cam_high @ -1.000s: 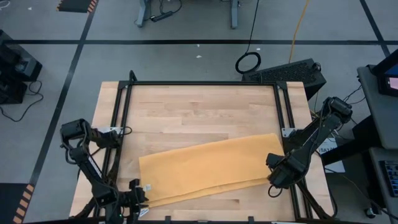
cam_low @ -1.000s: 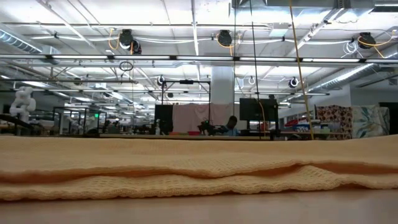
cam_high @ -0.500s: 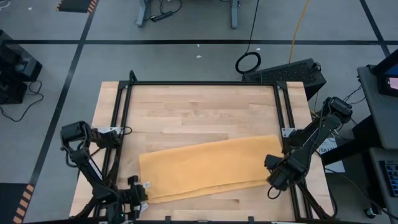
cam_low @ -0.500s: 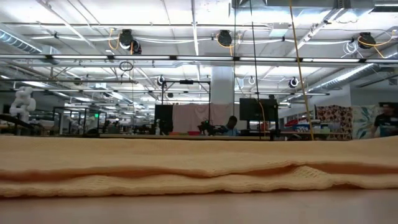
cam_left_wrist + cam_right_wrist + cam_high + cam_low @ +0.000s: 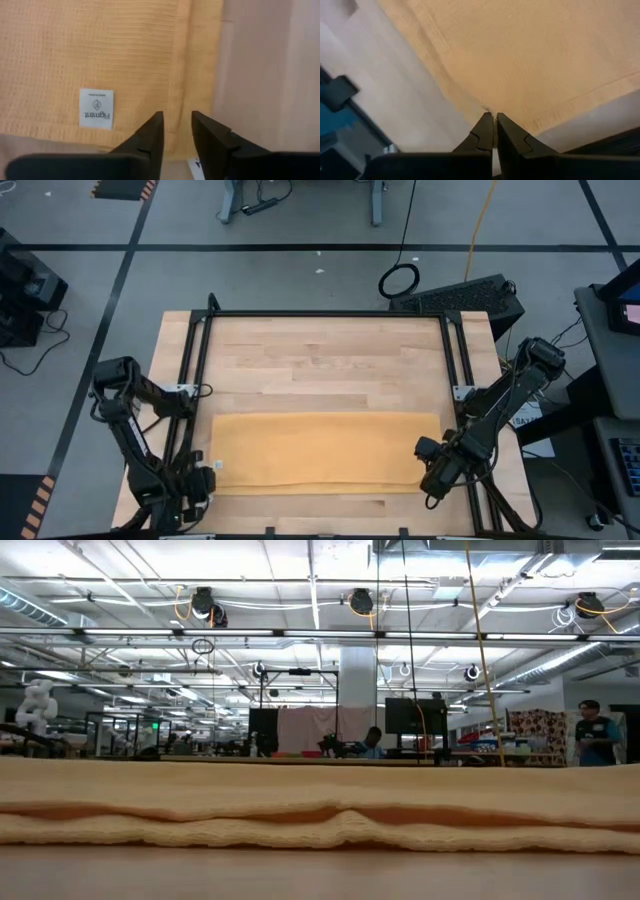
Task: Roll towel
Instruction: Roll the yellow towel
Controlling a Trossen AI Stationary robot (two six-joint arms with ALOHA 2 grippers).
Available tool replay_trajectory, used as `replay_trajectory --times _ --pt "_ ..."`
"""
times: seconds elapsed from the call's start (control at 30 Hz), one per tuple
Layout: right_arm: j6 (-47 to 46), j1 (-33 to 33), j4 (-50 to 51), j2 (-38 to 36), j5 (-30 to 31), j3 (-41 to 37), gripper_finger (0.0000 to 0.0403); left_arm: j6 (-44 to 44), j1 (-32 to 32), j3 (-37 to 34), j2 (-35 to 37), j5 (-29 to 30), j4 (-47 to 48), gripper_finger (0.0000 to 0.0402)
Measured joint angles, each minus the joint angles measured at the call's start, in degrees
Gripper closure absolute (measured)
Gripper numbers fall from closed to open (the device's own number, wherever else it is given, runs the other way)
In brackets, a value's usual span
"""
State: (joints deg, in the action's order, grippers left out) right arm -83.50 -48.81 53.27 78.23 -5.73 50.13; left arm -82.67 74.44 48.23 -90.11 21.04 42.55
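Mustard towel lies flat, right tool pinching its corner.

A: From table height the towel runs off both sides of the picture, so neither end shows there.

B: Which layer is on top?

A: Two layers with a seam between; how many folds lie under them can't be told. Neither arm appears in that view.

B: And from overhead?

A: The left gripper and right gripper are dark shapes at the towel's two ends; their fingers are too small to separate there.

B: The label?

A: Its small print is unreadable. The person far back is too small to make out.
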Motion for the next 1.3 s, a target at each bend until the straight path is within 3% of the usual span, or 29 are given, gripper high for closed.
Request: replay_trajectory --times 0.17,0.8,0.9,1.1,1.3 --pt "0.3 -0.1 0.2 2.2 0.0 0.0 0.0403 0.0 1.1 0.1 1.2 0.6 -0.2 0.0265" --pt "-1.2 -3.7 -0.1 6.4 0.2 0.0 0.0403 2.1 1.4 0.1 -4.0 -3.5 2.1 0.0265" --pt "-1.4 -4.3 0.0 6.4 1.5 0.0 0.0403 2.1 1.4 0.1 -4.0 -3.9 2.0 0.0287" --pt "-1.4 -4.8 0.0 6.4 2.8 0.0 0.0403 2.1 1.3 0.1 -4.0 -3.5 1.7 0.0384" --pt "-1.9 -4.8 0.2 6.4 3.1 0.0 0.0403 2.0 1.3 0.1 -3.8 -3.4 1.7 0.0391"
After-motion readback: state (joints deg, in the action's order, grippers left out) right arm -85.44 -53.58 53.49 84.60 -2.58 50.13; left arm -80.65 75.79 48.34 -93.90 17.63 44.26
